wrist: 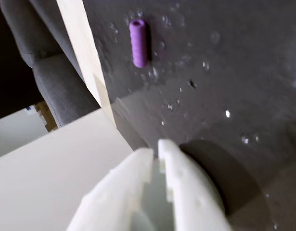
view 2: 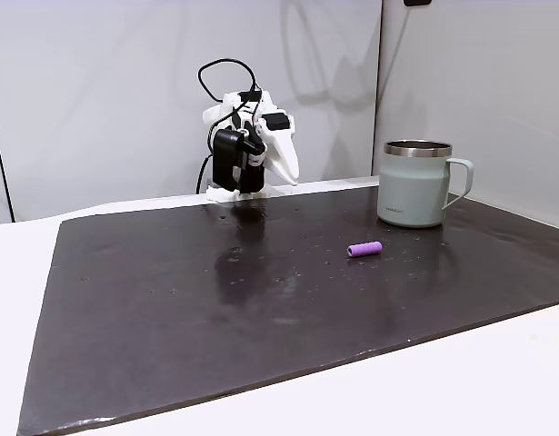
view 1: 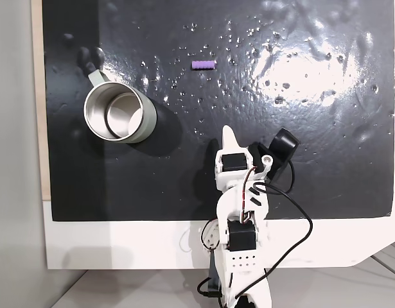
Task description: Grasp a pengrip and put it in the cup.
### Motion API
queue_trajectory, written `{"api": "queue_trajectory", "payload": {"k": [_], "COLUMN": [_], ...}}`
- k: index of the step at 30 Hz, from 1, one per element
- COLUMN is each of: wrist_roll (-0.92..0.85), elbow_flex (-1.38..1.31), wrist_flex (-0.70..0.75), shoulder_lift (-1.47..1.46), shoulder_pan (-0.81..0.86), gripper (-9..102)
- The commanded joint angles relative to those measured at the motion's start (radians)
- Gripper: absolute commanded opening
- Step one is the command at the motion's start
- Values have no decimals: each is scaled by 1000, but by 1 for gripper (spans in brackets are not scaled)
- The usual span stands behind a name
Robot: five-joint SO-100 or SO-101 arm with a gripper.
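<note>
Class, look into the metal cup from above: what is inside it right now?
In the top-down fixed view the cup shows only bare shiny steel walls and bottom. The purple pengrip lies outside on the black mat. From the side view its interior is hidden by the wall.

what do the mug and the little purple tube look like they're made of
The mug looks like metal: its inside is shiny, mirror-like steel, and the pale grey-green outer wall looks matte-coated. The purple tube seems soft rubber or silicone: matte, evenly coloured; hard plastic can't be excluded.

A white table [view 2: 497, 381] carries a glossy black mat [view 2: 215, 300], on which 1 purple pengrip [view 2: 364, 248] and 1 grey-green cup [view 2: 415, 184] rest well apart.
</note>
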Motion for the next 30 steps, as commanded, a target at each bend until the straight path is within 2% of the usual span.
{"api": "queue_trajectory", "payload": {"k": [1,11,16,21,30], "wrist_roll": [-15,31,23,43,124], "elbow_flex": [-201,-767,-1034,-1195,-1617], "wrist_flex": [40,207,334,382,548], "shoulder_lift": [-123,-675,-930,-1112,-1557], "shoulder_pan": [-29,-58,-51,-48,-9], "gripper": [0,0,11,22,22]}}
